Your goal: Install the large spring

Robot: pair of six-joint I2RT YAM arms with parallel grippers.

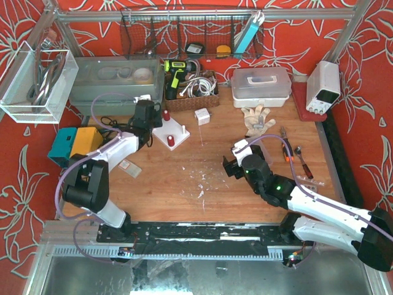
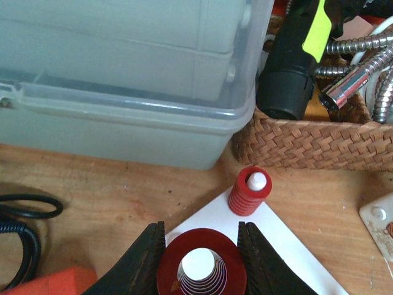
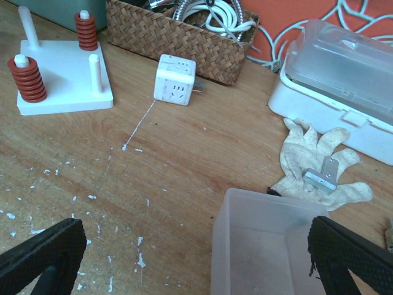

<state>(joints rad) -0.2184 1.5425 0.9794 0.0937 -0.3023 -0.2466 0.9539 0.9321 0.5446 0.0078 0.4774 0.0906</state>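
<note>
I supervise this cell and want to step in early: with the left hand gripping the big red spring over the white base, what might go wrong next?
1. The left hand is shut on the large spring; lowered off-centre, a coil may catch and the spring tilt or pop free.
2. The small spring stands close ahead on its peg; the fingers might knock it.
</note>
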